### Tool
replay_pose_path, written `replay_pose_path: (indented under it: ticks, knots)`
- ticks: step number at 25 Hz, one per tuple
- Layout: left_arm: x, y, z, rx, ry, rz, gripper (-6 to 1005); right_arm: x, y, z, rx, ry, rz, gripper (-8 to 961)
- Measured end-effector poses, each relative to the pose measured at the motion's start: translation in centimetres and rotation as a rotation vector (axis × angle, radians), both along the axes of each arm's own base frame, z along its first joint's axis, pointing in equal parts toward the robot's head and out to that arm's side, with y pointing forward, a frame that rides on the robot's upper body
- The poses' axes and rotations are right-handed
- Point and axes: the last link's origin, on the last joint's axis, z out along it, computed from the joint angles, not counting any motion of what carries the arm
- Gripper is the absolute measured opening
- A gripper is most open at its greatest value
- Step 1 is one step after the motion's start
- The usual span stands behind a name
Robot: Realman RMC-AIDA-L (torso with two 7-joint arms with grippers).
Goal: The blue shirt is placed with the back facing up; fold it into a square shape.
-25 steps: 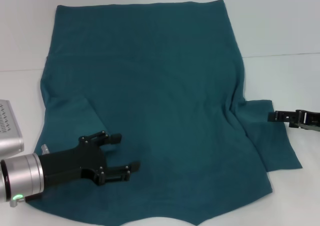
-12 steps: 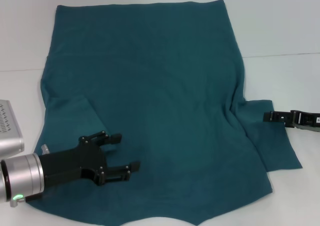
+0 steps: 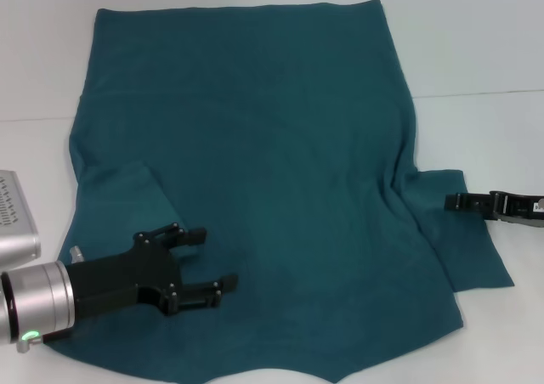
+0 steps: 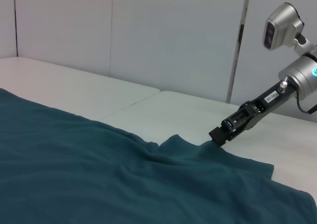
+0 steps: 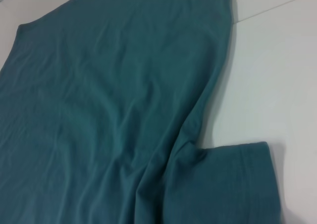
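Head view shows the blue shirt [image 3: 255,172] spread flat, plain side up, across the white table [image 3: 476,53]. My left gripper [image 3: 217,263] hovers over its near left part, jaws apart with nothing between them. My right gripper [image 3: 455,201] sits at the edge of the right sleeve; whether its jaws are apart or together, I cannot tell.

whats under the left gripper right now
The left gripper, fingers open, is over the blue shirt, near its left sleeve. Only teal fabric shows beneath it; the white table under the cloth is covered there.
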Motion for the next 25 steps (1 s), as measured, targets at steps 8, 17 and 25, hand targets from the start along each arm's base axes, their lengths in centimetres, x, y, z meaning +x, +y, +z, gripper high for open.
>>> replay_pose_path:
  ticks: [8,17,25]
  knots:
    - [-0.09,-0.07,0.00,0.000,0.000,0.003,891,0.15,0.08,0.22,0.008,-0.010,-0.002,908]
    - [-0.10,-0.08,0.00,0.000,0.000,0.003,890,-0.09,0.19,-0.39,0.008,-0.015,0.005,898]
    - [-0.09,-0.06,0.02,0.001,0.001,0.002,890,-0.23,0.29,-0.53,0.011,-0.009,0.004,888]
